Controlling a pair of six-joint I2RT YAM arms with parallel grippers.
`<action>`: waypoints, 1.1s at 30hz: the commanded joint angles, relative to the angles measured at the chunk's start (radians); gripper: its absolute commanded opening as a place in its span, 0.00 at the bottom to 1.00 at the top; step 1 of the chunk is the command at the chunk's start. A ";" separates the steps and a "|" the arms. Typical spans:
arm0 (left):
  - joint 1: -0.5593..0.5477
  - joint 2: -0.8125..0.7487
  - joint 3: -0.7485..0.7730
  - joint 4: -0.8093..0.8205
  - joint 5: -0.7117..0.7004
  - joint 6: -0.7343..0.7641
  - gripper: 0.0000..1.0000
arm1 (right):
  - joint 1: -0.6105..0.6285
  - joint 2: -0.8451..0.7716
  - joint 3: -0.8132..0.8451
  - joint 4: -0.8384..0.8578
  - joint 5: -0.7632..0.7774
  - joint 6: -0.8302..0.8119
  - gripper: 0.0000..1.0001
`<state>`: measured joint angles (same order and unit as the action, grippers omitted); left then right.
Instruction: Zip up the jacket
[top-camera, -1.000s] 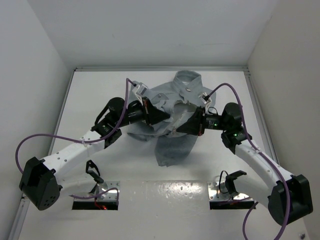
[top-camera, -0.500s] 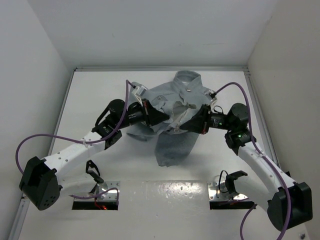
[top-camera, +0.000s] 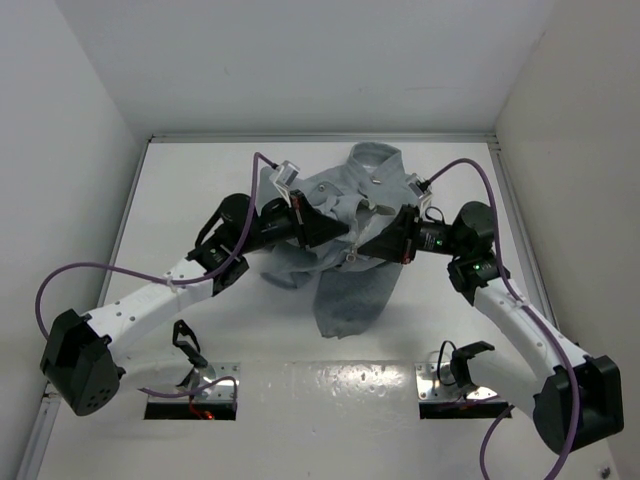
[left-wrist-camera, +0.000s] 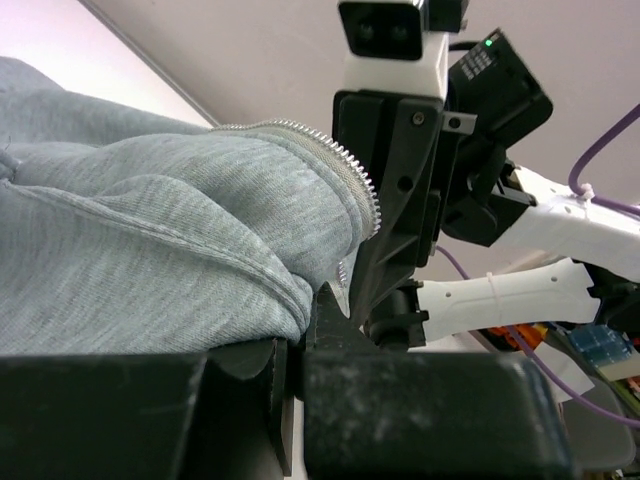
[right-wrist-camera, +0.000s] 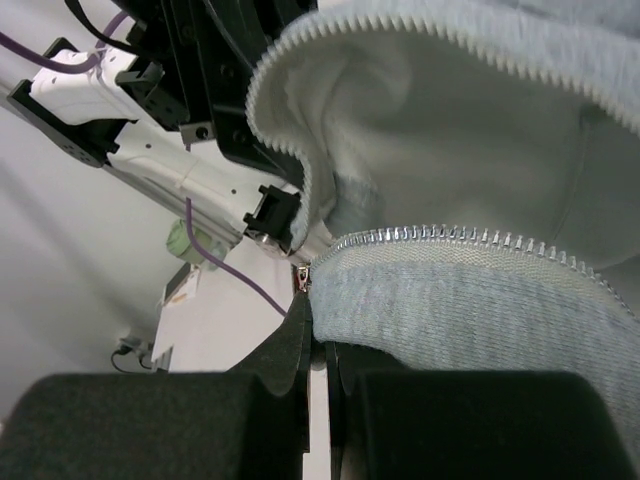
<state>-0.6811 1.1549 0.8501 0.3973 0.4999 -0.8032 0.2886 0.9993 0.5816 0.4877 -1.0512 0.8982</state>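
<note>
The light grey jacket (top-camera: 350, 295) is bunched mid-table, collar (top-camera: 375, 160) at the far side, its lower part lying flat toward me. My left gripper (top-camera: 335, 237) is shut on the jacket's left front edge; in the left wrist view (left-wrist-camera: 298, 345) grey fabric (left-wrist-camera: 150, 240) with zipper teeth (left-wrist-camera: 350, 170) bulges out of the jaws. My right gripper (top-camera: 365, 248) is shut on the right front edge (right-wrist-camera: 480, 300) just below its zipper teeth (right-wrist-camera: 450, 235), beside a small metal zipper piece (right-wrist-camera: 300, 280); its jaws (right-wrist-camera: 318, 345) are pressed together. The two grippers nearly touch, tip to tip.
White walls enclose the white table (top-camera: 200, 180) on three sides. Purple cables (top-camera: 70, 280) loop off both arms. Two metal mounting plates (top-camera: 445, 385) lie at the near edge. The white lining (right-wrist-camera: 430, 120) shows above the right jaws.
The two grippers have come closer together over the jacket's front; the open gap showing white lining has narrowed. The right arm rose a little, the left shifted slightly right.
</note>
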 joint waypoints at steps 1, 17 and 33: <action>-0.031 0.002 0.050 0.074 0.017 -0.007 0.00 | 0.000 -0.002 0.066 0.078 0.000 0.008 0.00; -0.021 0.002 0.072 0.061 -0.012 0.013 0.00 | 0.003 -0.031 0.040 0.080 -0.003 0.008 0.00; -0.012 -0.017 0.063 0.018 -0.003 0.042 0.00 | -0.014 -0.019 0.041 0.075 0.026 0.044 0.00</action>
<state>-0.6987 1.1648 0.8688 0.3672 0.4820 -0.7902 0.2810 0.9863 0.5995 0.4931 -1.0428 0.9207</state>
